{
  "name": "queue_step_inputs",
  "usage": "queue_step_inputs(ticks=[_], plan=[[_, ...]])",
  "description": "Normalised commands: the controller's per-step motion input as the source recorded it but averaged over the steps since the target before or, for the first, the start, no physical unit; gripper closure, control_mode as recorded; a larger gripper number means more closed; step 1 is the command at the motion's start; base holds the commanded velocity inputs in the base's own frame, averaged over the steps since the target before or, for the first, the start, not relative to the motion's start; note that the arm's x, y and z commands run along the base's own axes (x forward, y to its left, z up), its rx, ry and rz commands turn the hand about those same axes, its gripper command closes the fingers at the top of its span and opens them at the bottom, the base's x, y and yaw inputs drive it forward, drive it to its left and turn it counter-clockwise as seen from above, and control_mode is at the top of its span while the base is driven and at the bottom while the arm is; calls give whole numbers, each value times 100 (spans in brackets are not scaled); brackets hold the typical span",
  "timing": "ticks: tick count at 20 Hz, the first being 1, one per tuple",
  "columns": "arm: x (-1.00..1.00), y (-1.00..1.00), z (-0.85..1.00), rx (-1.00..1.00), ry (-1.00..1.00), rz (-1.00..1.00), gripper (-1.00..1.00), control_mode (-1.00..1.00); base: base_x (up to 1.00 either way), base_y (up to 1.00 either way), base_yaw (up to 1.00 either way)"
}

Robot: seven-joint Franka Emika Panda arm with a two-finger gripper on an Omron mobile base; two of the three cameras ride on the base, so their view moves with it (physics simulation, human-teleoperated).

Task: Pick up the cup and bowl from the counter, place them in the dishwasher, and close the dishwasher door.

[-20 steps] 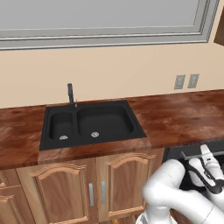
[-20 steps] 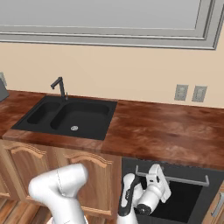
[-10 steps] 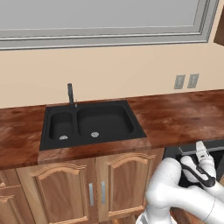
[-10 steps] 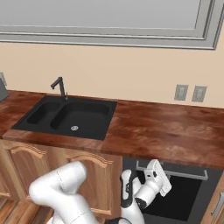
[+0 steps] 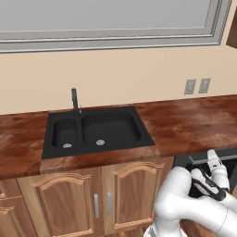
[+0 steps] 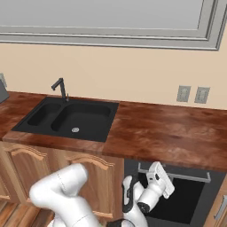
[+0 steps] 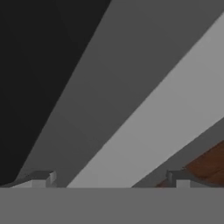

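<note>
Two fingers (image 7: 43,178) stand wide apart, holding nothing, pressed up close to the dishwasher door (image 6: 186,201). Since a second ago the hand has risen slightly toward the door's grey handle (image 6: 175,174), which now crosses between the fingers in the hand view. Just above them runs the counter (image 5: 185,125), its black sink (image 5: 95,130) off to their left.

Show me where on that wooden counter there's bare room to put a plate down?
The counter is bare between the sink and its right end, below the wall outlets. Left of the sink is a narrower strip. It's crowded low, where the hand nears the dishwasher door.
</note>
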Motion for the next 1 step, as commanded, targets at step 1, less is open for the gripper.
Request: queue_step_inputs(ticks=[1], plan=[[68, -21, -94, -11, -9, 0, -100, -100, 0, 0, 0]])
